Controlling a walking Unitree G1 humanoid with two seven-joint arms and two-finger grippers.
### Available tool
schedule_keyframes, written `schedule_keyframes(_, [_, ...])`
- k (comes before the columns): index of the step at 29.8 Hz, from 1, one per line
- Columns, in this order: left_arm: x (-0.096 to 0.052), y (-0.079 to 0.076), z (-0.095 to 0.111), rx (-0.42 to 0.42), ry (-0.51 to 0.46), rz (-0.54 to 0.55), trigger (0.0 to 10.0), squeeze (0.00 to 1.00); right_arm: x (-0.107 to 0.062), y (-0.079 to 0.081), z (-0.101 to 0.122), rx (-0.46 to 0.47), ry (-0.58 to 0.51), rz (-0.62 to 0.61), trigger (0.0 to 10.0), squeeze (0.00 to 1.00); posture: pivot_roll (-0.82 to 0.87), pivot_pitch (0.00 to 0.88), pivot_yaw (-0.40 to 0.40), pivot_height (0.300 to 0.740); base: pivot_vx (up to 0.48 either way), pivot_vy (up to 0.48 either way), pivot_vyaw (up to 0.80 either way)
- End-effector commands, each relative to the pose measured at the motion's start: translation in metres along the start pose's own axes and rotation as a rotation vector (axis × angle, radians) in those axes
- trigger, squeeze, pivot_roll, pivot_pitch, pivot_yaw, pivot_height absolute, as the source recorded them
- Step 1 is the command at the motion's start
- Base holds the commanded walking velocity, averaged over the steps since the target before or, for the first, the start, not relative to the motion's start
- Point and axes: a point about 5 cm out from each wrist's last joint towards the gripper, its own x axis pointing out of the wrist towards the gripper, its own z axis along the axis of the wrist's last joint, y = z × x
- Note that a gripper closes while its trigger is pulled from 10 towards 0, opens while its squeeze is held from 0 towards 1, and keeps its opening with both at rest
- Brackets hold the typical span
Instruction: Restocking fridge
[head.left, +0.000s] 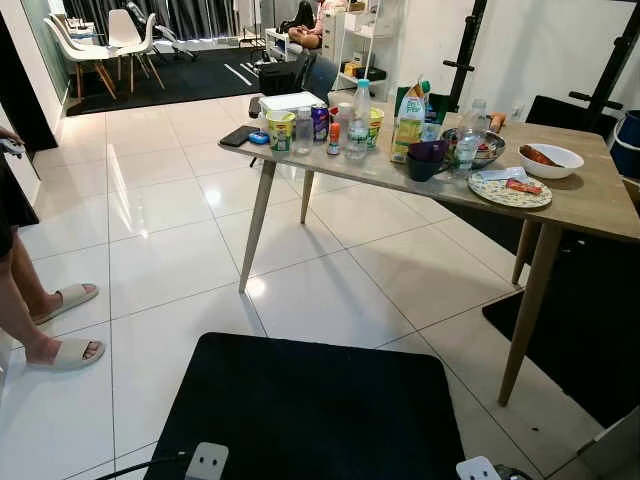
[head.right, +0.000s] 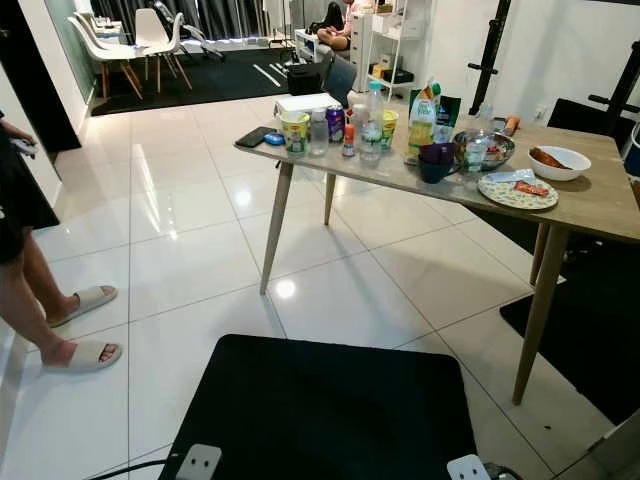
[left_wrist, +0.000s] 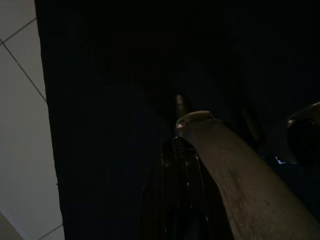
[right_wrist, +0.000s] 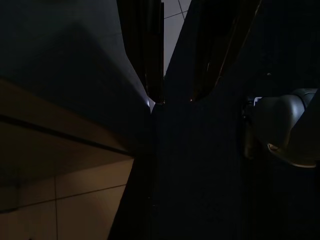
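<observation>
Ahead, the bench carries the groceries spread along most of its length: a water bottle, a juice carton, and a patterned plate close to the front edge. Open white tile floor lies between a black mat and the bench legs. A person's sandalled feet stand at left. Whether either gripper is clenched or released, I cannot tell.

base: flat black panel with rounded corners | arm parts: two small white blocks held above the panel, left one with two dark slots and a black cable | left arm: curved silver shell over black parts | right arm: grey rounded housing, possibly a joint; too dark
</observation>
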Motion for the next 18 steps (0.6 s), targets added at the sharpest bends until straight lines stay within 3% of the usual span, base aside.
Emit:
schedule_keyframes(1, [-0.0002,-0.0007,-0.0018,-0.019,0.003,-0.004,10.0,0.0,0.0001,0.0036,-0.0012,0.005,0.005,0.011,10.0,0.0,-0.07,0.0,-0.014,0.74,0.0,0.0,0.0])
schedule_keyframes(8, [0.0002,-0.0051,-0.0027,-0.013,0.003,-0.02,10.0,0.0,0.0003,0.0055,0.0,0.02,-0.006,0.014,10.0,0.0,-0.07,0.0,-0.008,0.74,0.0,0.0,0.0])
schedule_keyframes(18, [0.0004,-0.0024,0.002,-0.012,-0.011,-0.02,10.0,0.0,0.001,0.0075,0.0074,0.027,-0.029,0.019,10.0,0.0,-0.06,0.0,-0.008,0.74,0.316,0.0,0.0])
